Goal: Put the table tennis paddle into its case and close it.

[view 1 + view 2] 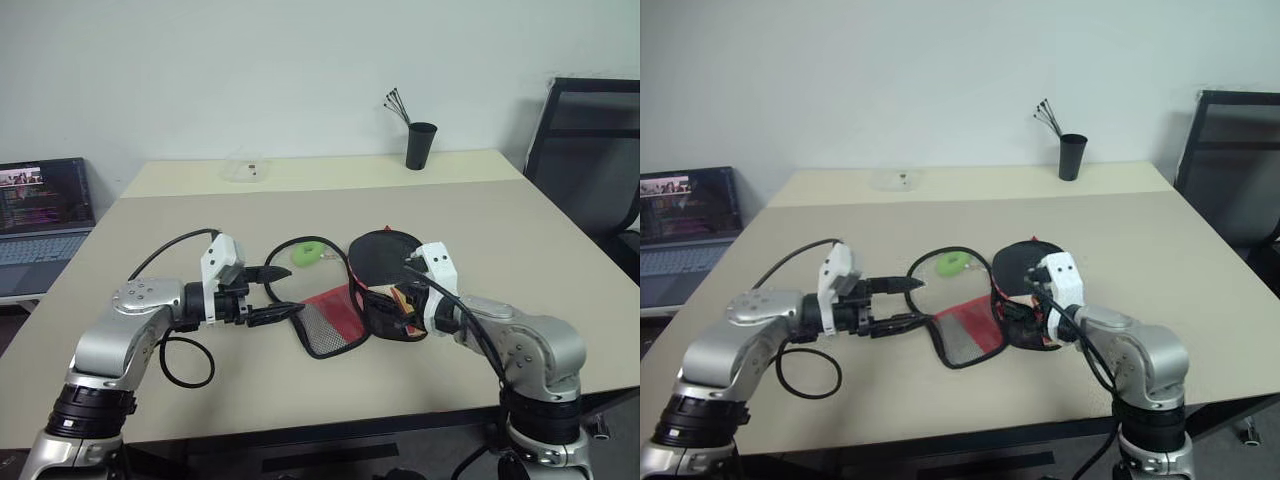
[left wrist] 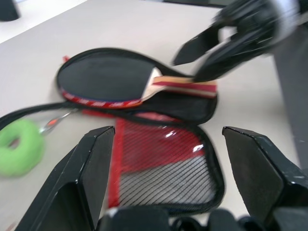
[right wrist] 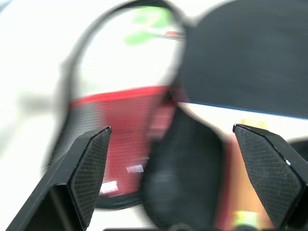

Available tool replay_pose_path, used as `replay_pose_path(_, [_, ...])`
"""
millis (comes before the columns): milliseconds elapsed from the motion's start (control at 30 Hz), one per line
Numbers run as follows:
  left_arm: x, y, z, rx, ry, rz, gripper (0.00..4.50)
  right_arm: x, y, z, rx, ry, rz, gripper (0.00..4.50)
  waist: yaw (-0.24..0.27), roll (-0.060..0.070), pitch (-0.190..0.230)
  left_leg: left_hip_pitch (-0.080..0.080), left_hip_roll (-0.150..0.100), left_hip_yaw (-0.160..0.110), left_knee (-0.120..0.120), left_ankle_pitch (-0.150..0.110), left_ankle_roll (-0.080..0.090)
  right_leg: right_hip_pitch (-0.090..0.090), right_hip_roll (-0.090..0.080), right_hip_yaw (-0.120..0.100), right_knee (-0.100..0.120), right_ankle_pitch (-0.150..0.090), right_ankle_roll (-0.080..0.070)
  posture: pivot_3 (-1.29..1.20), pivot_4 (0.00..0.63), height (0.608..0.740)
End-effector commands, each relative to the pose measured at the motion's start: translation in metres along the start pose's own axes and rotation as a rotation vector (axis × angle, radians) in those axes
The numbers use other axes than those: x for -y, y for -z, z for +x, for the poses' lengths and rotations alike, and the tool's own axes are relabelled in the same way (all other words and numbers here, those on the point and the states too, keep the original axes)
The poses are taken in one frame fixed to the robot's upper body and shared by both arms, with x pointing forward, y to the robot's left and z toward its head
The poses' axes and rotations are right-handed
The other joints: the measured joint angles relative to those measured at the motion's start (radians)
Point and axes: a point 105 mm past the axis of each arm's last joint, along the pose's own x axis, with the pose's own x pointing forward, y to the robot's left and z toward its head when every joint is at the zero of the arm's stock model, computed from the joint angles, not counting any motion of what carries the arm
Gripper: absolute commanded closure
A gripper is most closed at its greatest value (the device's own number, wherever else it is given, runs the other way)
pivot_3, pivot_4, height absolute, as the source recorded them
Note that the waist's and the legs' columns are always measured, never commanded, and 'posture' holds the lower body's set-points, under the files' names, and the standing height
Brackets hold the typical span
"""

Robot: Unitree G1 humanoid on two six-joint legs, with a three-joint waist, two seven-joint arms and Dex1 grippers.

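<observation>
I have the case (image 2: 163, 163) lying open on the beige table (image 1: 500, 230), its red mesh-pocket flap folded out flat toward my left arm. The other half holds the table tennis paddle (image 2: 103, 79) — the black blade sits inside the pouch and the striped wooden handle runs along its narrow end, as the left wrist view shows. The zipper edge trails off in a black loop around a green ring (image 1: 309, 253) resting on the table.

My left gripper (image 1: 272, 295) hangs well above the table beside the open flap, fingers spread wide with nothing between them. My right gripper (image 2: 202, 60) is over the handle end of the paddle; its fingers are also parted wide and I see nothing clamped in them, though the right wrist view is blurred.

Farther back, a black cup (image 1: 421, 146) with thin sticks stands near the table's far edge, with a small clear box (image 1: 246, 168) to its left. A laptop (image 1: 42, 215) sits off to the left and a black chair (image 1: 590, 150) to the right.
</observation>
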Motion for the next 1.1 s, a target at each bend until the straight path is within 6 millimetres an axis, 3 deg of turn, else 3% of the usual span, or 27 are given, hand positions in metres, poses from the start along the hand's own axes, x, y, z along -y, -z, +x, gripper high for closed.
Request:
replay_pose_path(33, [-0.010,-0.003,-0.014,-0.005,-0.066,0.035,0.59,-0.006,-0.012,-0.018,0.027,-0.071,-0.121,0.05,0.000,0.000,0.000,0.000,0.000,0.000,0.000,0.000,0.000,0.000,0.000,0.000,0.000,0.000,0.000,0.00,0.150,0.740])
replay_pose_path(400, [-0.029,0.034,-0.040,-0.115,-0.186,0.010,0.59,-0.007,-0.022,-0.054,0.027,-0.244,-0.369,0.05,0.002,-0.002,0.001,-0.001,-0.001,0.000,-0.002,0.000,0.000,0.001,-0.004,-0.001,-0.006,0.000,0.000,0.00,0.150,0.740])
replay_pose_path(500, [-0.035,0.047,-0.042,-0.160,-0.208,-0.001,1.16,0.000,-0.030,-0.059,0.034,-0.235,-0.403,0.00,0.002,-0.002,0.001,-0.001,-0.001,0.001,-0.002,0.000,0.000,0.001,-0.004,-0.002,-0.006,0.000,0.000,0.00,0.150,0.740])
replay_pose_path(800, [-0.047,0.073,-0.023,-0.243,-0.203,-0.022,4.47,-0.001,-0.045,-0.077,0.063,-0.282,-0.430,0.00,0.009,-0.003,0.001,-0.004,-0.001,0.001,-0.002,-0.001,0.000,0.001,-0.004,-0.003,-0.010,0.000,0.000,0.00,0.150,0.740])
replay_pose_path(1100, [-0.056,0.078,0.018,-0.224,-0.164,-0.018,4.47,0.000,-0.042,-0.082,0.054,-0.271,-0.429,0.00,0.020,-0.003,0.001,-0.005,-0.002,0.002,-0.001,-0.001,0.001,0.001,-0.004,-0.003,-0.010,0.001,0.002,0.00,0.150,0.740])
